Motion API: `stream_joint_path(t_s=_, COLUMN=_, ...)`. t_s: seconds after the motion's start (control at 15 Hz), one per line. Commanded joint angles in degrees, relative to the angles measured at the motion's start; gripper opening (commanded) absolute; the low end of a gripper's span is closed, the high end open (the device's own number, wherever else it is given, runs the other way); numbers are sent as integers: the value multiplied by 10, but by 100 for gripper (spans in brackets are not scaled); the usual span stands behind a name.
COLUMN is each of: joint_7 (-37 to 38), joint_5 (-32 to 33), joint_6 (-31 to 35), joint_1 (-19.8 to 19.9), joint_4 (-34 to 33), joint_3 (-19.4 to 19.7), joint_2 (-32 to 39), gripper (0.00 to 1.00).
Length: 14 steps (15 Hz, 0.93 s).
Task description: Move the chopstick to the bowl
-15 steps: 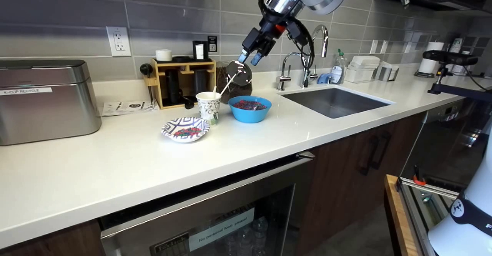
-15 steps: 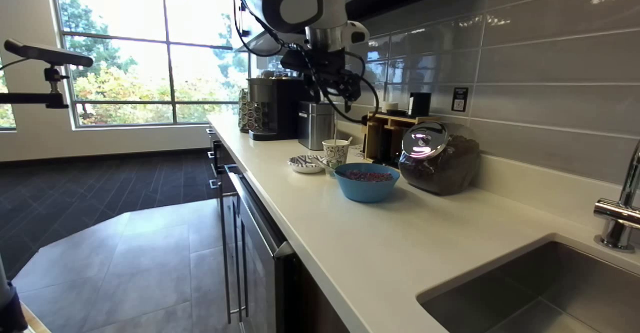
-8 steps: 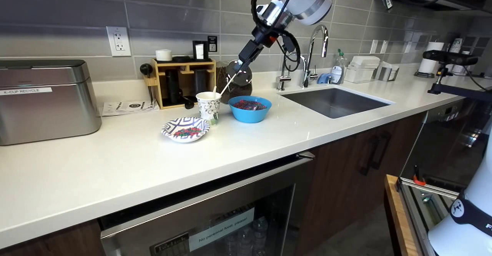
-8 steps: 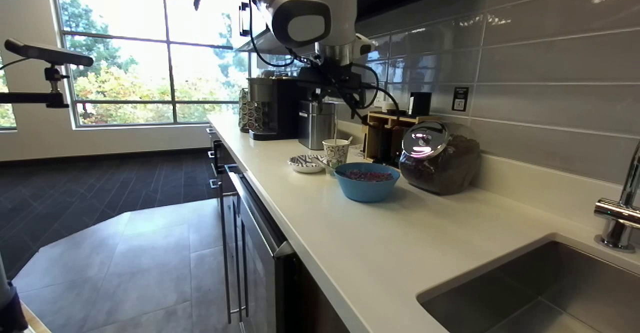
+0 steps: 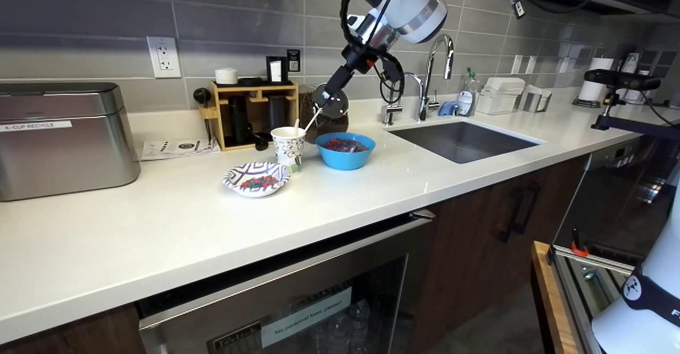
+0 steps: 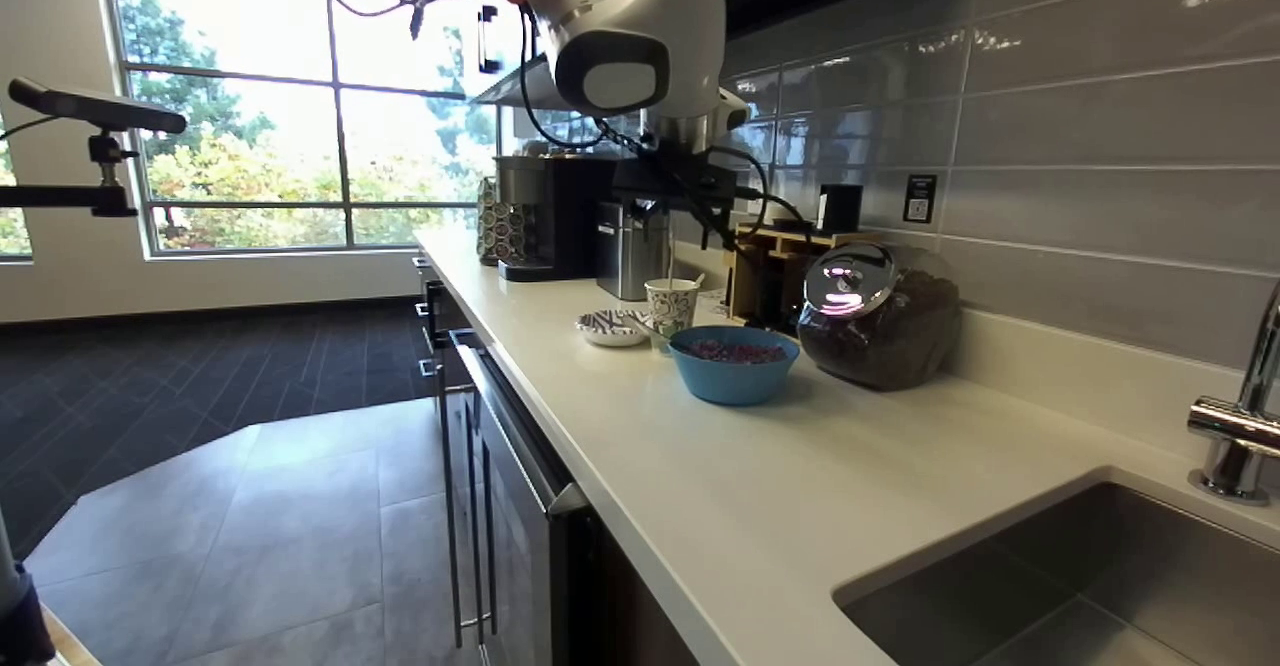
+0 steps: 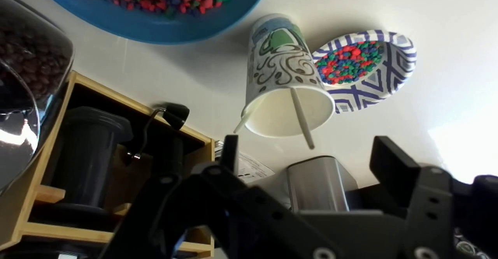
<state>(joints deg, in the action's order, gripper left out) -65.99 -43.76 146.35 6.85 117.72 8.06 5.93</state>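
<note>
No dark reddish-brown chopstick shows; it is hidden or out of view. The light-blue bowl holds small coloured bits and also shows in an exterior view and the wrist view. Beside it stands a white patterned cup with two thin pale sticks. One stick leans across the cup's mouth; the other stick rests at its rim. My gripper is open and empty above the cup. The leaning stick's tip appears between the fingers in the wrist view, with no contact visible.
A patterned paper dish with coloured bits is beside the cup. A dark-filled glass jar and a wooden organizer stand behind, near the tiled wall. A steel bin is on the counter. The sink is beyond the bowl.
My gripper has moved down toward the cup, and leftward in an exterior view, with its fingertips now close to the leaning stick's upper end. The cup, sticks, bowl and dish have not moved.
</note>
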Motion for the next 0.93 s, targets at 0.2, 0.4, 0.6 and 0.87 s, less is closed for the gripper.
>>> stream_joint_path(t_s=0.2, joint_7=-36, joint_5=-21, joint_6=-15, joint_1=26, joint_4=-20, joint_3=-19, joint_2=23, gripper=37)
stream_joint_path(t_s=0.4, joint_7=-41, joint_5=-21, joint_6=-17, joint_1=29, joint_4=-21, joint_3=-24, joint_2=26, gripper=12)
stream_joint_path(t_s=0.6, joint_7=-46, joint_5=-26, joint_6=-16, joint_1=32, joint_4=-22, joint_3=-28, joint_2=27, gripper=0)
stream_joint_path(t_s=0.87, joint_7=-54, joint_5=-31, joint_6=-20, joint_1=33, joint_4=-21, joint_3=-30, joint_2=25, gripper=2)
